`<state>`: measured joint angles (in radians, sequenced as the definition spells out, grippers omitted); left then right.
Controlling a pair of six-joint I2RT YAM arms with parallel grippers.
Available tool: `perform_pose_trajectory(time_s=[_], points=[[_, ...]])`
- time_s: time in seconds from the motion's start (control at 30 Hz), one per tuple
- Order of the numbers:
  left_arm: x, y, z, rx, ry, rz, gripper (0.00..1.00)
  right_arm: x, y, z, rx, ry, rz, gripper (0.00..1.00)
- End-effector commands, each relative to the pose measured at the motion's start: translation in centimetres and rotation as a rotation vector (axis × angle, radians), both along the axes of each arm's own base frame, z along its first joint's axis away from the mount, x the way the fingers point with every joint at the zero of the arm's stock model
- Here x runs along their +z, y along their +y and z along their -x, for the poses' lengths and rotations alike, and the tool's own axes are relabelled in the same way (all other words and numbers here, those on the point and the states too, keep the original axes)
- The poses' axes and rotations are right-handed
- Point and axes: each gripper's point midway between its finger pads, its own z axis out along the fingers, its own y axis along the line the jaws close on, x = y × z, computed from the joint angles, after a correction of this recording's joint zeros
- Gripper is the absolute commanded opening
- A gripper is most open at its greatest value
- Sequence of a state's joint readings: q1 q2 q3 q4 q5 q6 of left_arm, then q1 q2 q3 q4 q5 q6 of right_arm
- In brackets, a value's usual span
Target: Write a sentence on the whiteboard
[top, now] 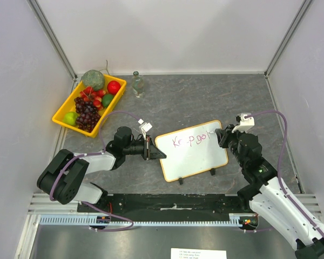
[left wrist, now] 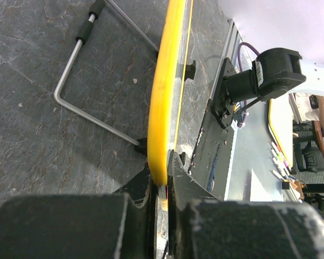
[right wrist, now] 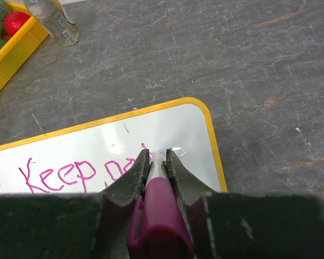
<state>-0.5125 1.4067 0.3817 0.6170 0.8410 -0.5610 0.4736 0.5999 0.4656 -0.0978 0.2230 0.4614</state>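
I'm looking down at the whiteboard (top: 193, 151) — a glossy white rectangle with rounded corners and a thin yellow frame. It is propped up askew at the near middle of the mottled grey, stone-look table (top: 205, 97), between my two arms. The left gripper (top: 151, 148) is pinching the board's left edge. On its wrist camera the black fingers (left wrist: 178, 178) are gripping the smooth yellow rim, with a bent wire stand (left wrist: 70, 102) showing beside it. The right gripper (top: 222, 135) is clamping a magenta marker (right wrist: 159, 216), its tip hidden between the fingers over the board's right end. Pink handwriting (right wrist: 59, 175) beside it is reading "Keep" plus a few more letters. Far left, a shiny yellow tray (top: 58, 118) is holding dark grapes and round red and green fruit — a small clear bottle (top: 138, 84) is standing just right of it.
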Motion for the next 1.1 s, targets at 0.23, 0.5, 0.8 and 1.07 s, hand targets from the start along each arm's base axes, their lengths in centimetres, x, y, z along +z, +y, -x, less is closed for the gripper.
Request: perform_pose_trajectory(time_s=[0.23, 0.5, 0.8, 1.07], points=[[-3.2, 1.2, -0.7, 0.05, -0.045, -0.125, 0.02, -2.4, -0.8, 1.5, -0.001, 0.062, 0.028, 0.0], [-3.2, 1.3, -0.7, 0.05, -0.042, -0.125, 0.02, -1.9, -1.0, 1.2, -0.016, 0.048, 0.024, 0.0], [-3.1, 1.3, -0.7, 0.05, -0.045, -0.124, 0.02, 1.8, -0.4, -0.4, -0.029, -0.047, -0.028, 0.0], [-3.1, 1.2, -0.7, 0.049, -0.045, -0.124, 0.02, 2.1, -0.5, -1.2, -0.051, -0.052, -0.018, 0.0]])
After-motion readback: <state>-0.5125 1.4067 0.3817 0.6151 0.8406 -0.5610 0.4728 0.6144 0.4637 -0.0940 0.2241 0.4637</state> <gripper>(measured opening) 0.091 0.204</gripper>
